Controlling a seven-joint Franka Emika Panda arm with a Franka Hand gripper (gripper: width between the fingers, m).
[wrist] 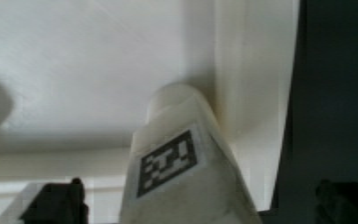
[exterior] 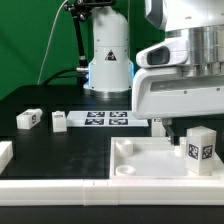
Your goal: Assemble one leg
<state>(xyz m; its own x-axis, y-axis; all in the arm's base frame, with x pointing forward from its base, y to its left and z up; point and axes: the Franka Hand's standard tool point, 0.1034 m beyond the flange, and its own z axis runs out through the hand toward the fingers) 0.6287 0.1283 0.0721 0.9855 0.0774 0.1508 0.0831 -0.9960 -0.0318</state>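
One leg (exterior: 200,150), a small white block with a black-and-white tag, stands upright in the near right corner of the large white tray-like part (exterior: 145,168). My gripper (exterior: 183,128) hangs just above it, on the exterior view's right. In the wrist view the leg (wrist: 181,150) rises between my two dark fingertips (wrist: 55,203), with a gap on each side. The gripper (wrist: 199,206) is open and touches nothing. Two more legs (exterior: 29,119) (exterior: 59,121) lie on the black table at the exterior view's left.
The marker board (exterior: 106,118) lies flat behind the tray-like part. The robot's base (exterior: 108,60) stands at the back. Another white part (exterior: 5,152) shows at the far left edge. A white rail (exterior: 60,192) runs along the front.
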